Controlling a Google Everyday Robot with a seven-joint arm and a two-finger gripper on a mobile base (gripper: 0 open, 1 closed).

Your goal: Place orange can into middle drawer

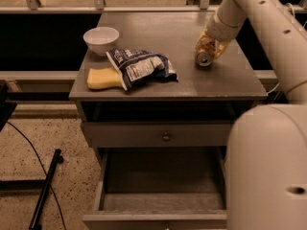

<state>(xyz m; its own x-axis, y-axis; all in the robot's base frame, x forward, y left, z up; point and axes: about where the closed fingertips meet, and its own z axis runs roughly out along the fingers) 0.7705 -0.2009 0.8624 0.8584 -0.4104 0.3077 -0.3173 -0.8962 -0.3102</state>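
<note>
The orange can (204, 57) lies on its side at the right of the grey cabinet top (158, 32), silver end facing me. My gripper (209, 43) reaches down from the upper right and sits right over the can, touching or enclosing its far part. The middle drawer (163, 200) is pulled open below the cabinet top and is empty. Its plank floor shows. Its right side is hidden behind my arm's white body.
A white bowl (100, 38), a yellow sponge (101, 78) and a blue-white chip bag (141, 67) lie on the left half of the top. The upper drawer front with its knob (166, 137) is shut. My large white arm body (268, 166) fills the lower right. A black stand (45, 190) lies on the floor at left.
</note>
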